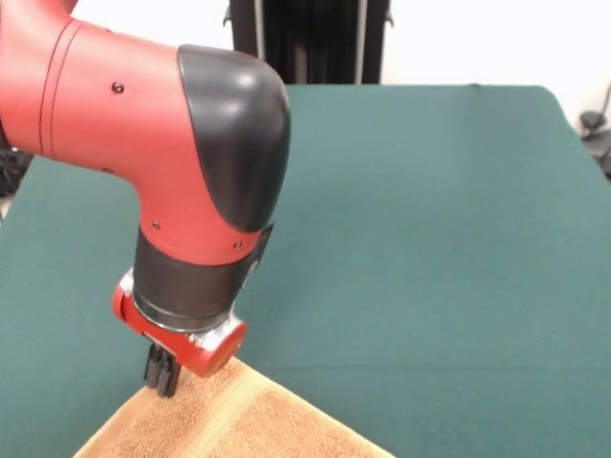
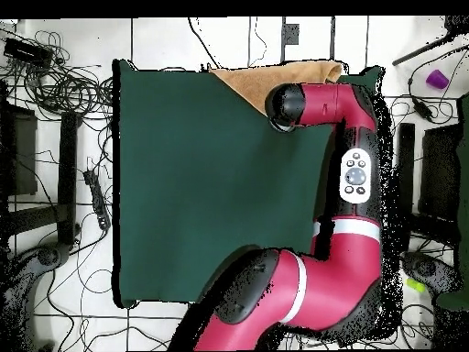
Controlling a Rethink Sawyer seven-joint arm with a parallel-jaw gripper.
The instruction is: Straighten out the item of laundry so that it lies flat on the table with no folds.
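clearly the towel [image 1: 239, 420] lies at the surface [image 1: 430, 239] edge farthest from the robot's base, one corner pointing inward. the end effector [image 1: 162, 374] touches down beside that corner, probably to grab it; whether it's spread or pinching, i cannot tell.

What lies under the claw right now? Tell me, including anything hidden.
Under the claw lies a corner of the orange-tan towel, on the green table. The claw's tips meet the towel near its edge. The arm hides this spot from overhead, so the grip cannot be judged.
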